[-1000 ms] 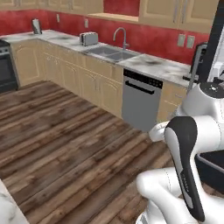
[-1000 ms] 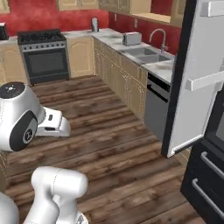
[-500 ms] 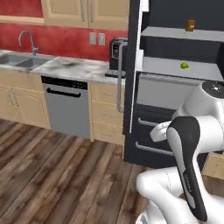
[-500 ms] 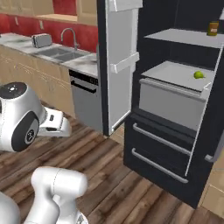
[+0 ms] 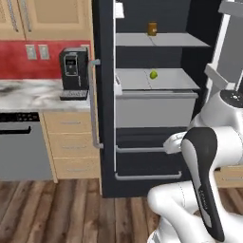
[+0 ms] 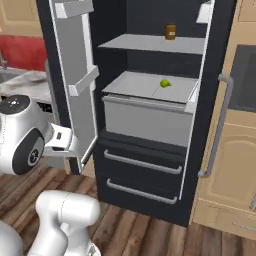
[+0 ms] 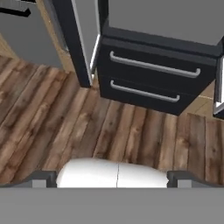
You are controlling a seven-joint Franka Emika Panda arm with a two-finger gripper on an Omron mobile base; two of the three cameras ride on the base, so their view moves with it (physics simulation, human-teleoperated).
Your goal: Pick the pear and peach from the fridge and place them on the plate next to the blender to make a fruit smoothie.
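The pear (image 5: 153, 74) sits on the grey shelf inside the open fridge (image 6: 150, 145), a jar (image 6: 170, 32) on the shelf above. I see wood floor (image 7: 87, 135) below me, my gripper (image 7: 112, 178) spread wide, holding nothing.

Black fridge (image 6: 210, 150) with grey shelves, yellow-green pear (image 6: 165, 83), orange-brown jar (image 6: 171, 32), brown wood-plank floor (image 7: 65, 127).

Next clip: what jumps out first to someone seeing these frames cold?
The black fridge stands open with both doors swung wide. A small yellow-green pear sits alone on the grey middle shelf, and an orange-brown jar on the shelf above. The white arm fills the foreground, short of the shelves.
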